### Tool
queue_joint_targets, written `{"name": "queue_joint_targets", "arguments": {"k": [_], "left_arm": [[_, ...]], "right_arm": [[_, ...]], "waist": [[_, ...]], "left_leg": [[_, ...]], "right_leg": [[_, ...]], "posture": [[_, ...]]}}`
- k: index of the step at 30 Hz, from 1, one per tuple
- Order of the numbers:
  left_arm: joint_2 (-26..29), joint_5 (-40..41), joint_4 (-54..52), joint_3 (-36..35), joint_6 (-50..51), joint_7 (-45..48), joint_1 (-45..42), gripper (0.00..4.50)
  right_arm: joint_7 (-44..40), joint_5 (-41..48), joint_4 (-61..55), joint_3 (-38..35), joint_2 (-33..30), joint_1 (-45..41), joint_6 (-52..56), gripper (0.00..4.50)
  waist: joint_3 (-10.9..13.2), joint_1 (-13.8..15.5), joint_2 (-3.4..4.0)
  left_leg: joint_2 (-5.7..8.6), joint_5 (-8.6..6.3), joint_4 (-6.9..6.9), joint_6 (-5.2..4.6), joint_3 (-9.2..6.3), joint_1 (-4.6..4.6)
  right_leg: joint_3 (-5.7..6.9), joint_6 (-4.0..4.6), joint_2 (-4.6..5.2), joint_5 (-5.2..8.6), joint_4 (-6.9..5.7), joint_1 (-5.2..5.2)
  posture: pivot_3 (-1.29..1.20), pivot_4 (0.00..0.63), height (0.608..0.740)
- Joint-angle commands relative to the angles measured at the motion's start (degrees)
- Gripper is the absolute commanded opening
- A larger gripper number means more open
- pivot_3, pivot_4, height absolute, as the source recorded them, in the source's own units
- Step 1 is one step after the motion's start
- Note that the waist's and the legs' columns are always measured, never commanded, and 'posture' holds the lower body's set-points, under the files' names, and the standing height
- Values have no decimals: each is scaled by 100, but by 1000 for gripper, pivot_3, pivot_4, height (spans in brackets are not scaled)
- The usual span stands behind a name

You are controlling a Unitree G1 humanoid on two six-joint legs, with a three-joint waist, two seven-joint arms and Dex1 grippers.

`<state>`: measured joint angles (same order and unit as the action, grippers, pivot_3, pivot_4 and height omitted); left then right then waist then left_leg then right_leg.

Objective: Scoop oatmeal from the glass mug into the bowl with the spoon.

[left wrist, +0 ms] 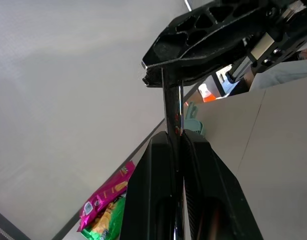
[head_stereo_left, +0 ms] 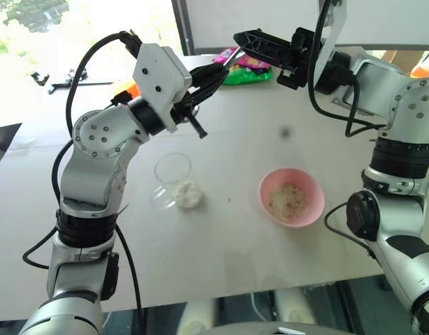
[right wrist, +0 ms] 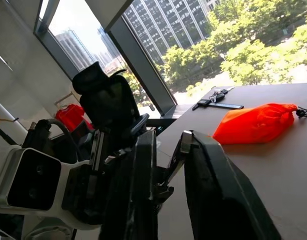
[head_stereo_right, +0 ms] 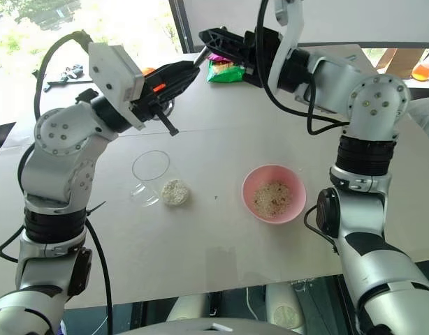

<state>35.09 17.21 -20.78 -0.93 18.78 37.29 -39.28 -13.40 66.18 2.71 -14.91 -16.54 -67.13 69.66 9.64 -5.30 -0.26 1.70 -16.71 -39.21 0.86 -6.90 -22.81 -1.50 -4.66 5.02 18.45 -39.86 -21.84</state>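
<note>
White table (head_stereo_left: 270, 258), sunlit window (right wrist: 203, 45) behind.

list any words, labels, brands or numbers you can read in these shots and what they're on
None can be read.
Snack packet, pink and green: it carries print and a small label, too blurred to make out.
Left gripper and right gripper: no lettering seen.
Glass mug, bowl, orange bag: plain, no print.
</note>
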Motion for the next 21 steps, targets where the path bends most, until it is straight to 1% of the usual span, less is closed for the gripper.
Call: {"name": "queue_joint_targets", "arguments": {"k": [1, 11, 15, 18, 21], "left_arm": [[-53, -56, -129, 0, -142, -3, -128, 0], [-134, -133, -132, 63, -149, -26, -182, 0], [-167, -167, -161, 76, -128, -26, -200, 0], [-192, -180, -180, 86, -100, -28, -229, 0], [-213, -182, -201, 106, -67, -28, -264, 0]], "right_arm": [[-66, 234, -286, -59, -114, 12, 148, 25], [-39, 207, -228, 14, -75, -59, 182, 25], [-363, 202, -455, 149, -179, 14, 155, 25], [-389, 232, -528, 159, -181, 62, 148, 1057], [-349, 264, -543, 133, -155, 82, 152, 2327]], "waist": [[0, 3, 0], [0, 2, 0], [0, 6, 0], [0, -1, 0], [0, 0, 0]], "left_leg": [[0, 0, 0, 0, -1, 0], [0, 0, 0, 0, 0, 0], [0, 0, 1, 0, -1, 0], [0, 0, 1, 0, 0, 0], [0, 0, 1, 0, -1, 0]], "right_leg": [[1, 0, 0, 0, 0, 0], [-1, 0, -1, 0, 0, 0], [0, 0, -1, 0, 0, 0], [-1, 0, -1, 0, 1, 0], [0, 0, -1, 0, 0, 0]], "posture": [[0, 150, 740], [0, 150, 740], [0, 150, 740], [0, 150, 740], [0, 150, 740]]}}
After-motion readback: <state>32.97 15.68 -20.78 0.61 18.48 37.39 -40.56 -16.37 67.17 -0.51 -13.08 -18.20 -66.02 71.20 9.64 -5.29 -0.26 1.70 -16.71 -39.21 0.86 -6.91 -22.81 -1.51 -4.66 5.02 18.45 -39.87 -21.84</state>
